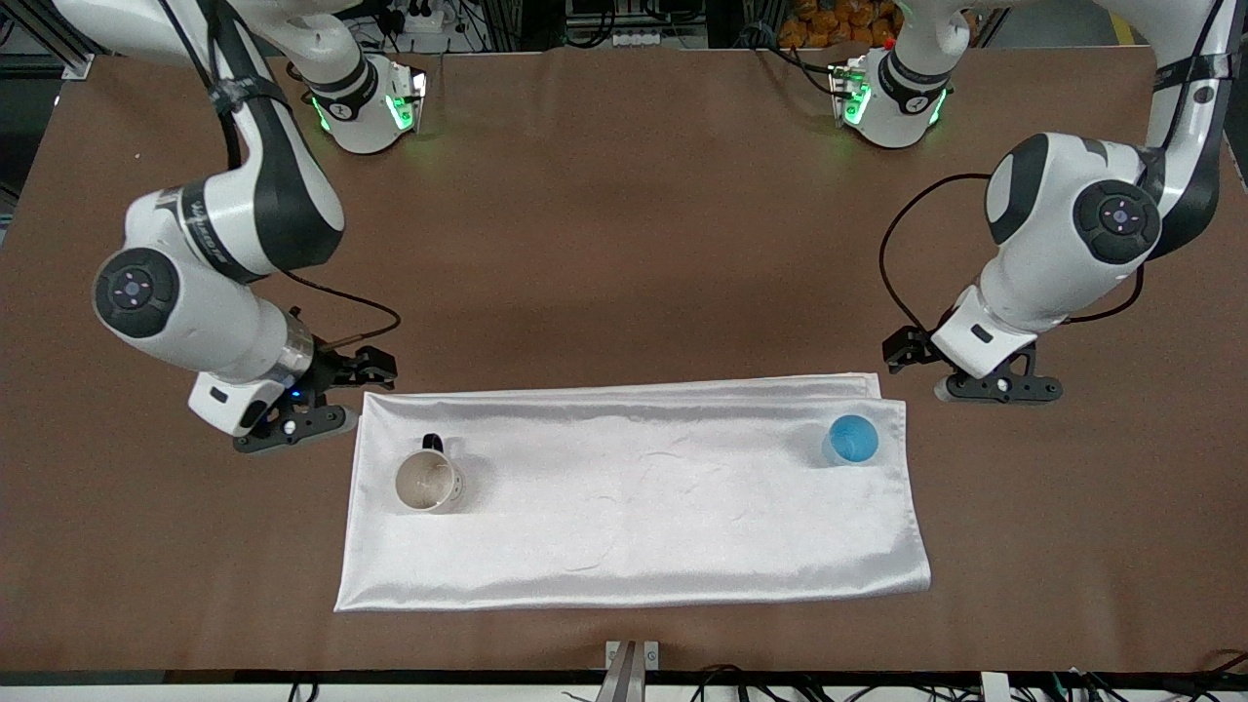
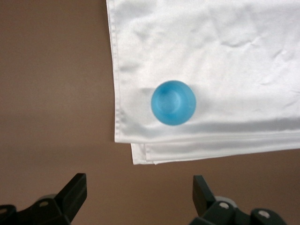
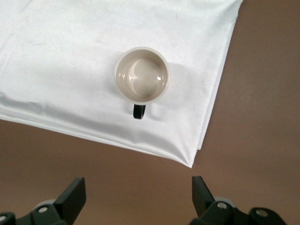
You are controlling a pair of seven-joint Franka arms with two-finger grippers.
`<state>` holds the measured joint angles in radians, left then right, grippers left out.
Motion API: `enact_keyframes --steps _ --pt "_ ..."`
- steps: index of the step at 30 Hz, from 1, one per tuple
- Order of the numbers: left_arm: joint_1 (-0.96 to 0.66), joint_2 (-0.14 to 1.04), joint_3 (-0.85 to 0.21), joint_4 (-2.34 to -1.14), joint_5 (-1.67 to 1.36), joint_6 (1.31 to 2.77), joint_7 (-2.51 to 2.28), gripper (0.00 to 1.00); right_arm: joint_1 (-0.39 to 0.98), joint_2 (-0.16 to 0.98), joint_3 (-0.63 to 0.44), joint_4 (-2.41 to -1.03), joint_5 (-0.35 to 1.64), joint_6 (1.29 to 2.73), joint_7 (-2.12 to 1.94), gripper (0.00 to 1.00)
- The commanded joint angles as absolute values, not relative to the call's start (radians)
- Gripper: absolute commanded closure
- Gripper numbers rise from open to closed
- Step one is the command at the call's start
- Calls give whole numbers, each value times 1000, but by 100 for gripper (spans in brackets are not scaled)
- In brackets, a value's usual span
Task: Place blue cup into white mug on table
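Cloth on the table carries the upright blue cup toward the left arm's end and the white mug toward the right arm's. Left gripper and right gripper hover spread wide, empty, over bare table just beside the cloth.

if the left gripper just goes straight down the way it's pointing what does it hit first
Probably bare table. The left gripper, jaws open, hangs over brown surface just off the white cloth's corner; the blue cup sits aside on the cloth, out of that line.
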<state>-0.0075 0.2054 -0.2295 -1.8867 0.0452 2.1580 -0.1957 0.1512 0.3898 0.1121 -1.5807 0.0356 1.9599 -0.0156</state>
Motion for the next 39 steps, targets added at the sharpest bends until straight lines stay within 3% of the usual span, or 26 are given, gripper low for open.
enact_keyframes --steps 1,8,19,29,36,39 --pt "-11 276 -230 -1873 113 2235 -245 0 182 429 109 -1660 34 2113 -14 0" --pt "-11 353 -230 -1861 129 2315 -255 0 192 456 109 -1747 34 2236 -14 0" --pt "-12 491 -229 -1737 126 2326 -340 0 206 495 109 -1812 32 2338 -14 0" --pt "-28 568 -225 -1727 129 2372 -420 0 201 592 104 -1796 15 2480 -18 0" --pt "-28 592 -224 -1727 130 2372 -434 0 192 646 103 -1740 -5 2493 -17 0" --pt "-28 598 -222 -1727 130 2372 -434 6 190 666 103 -1704 -5 2493 -17 0"
